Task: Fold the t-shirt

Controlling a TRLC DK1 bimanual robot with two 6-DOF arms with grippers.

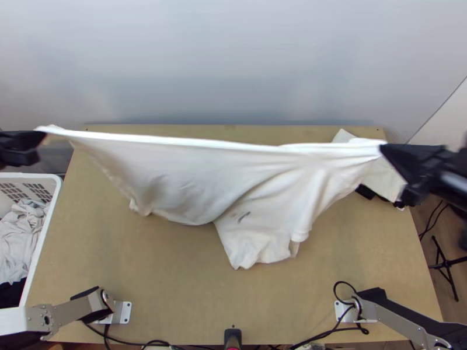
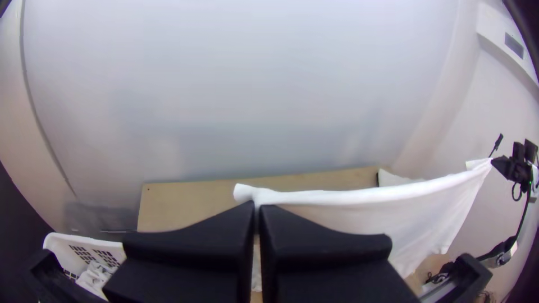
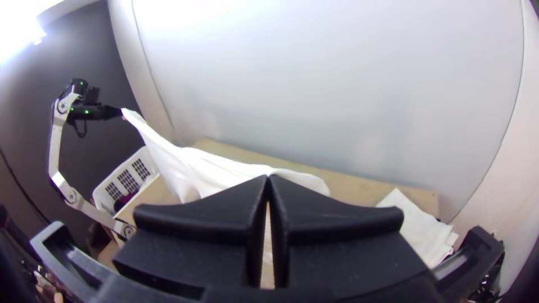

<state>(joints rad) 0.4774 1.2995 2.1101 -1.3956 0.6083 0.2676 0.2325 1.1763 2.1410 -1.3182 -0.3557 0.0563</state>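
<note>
One white basket (image 1: 44, 233) with slotted walls stands at the left, just beside the table (image 1: 146, 262). Crumpled pale cloth (image 1: 17, 239) is heaped inside it, loosely bunched rather than folded, and some dark cloth (image 1: 11, 293) lies at the basket's near end. How deep the heap goes, I cannot tell.

Well above the table, the t-shirt (image 1: 192, 169) is stretched from left to right between the two arms, its upper edge pulled nearly straight. Below that edge the fabric hangs in slanting folds, with a lower corner drooping toward the near side around the middle and a small dark mark on it. The left gripper (image 1: 42, 135) has its fingers closed on the left end of that edge; the right gripper (image 1: 382, 149) pinches the right end.

Another white cloth (image 1: 382, 178) lies at the table's far right, with something black showing from under it
</note>
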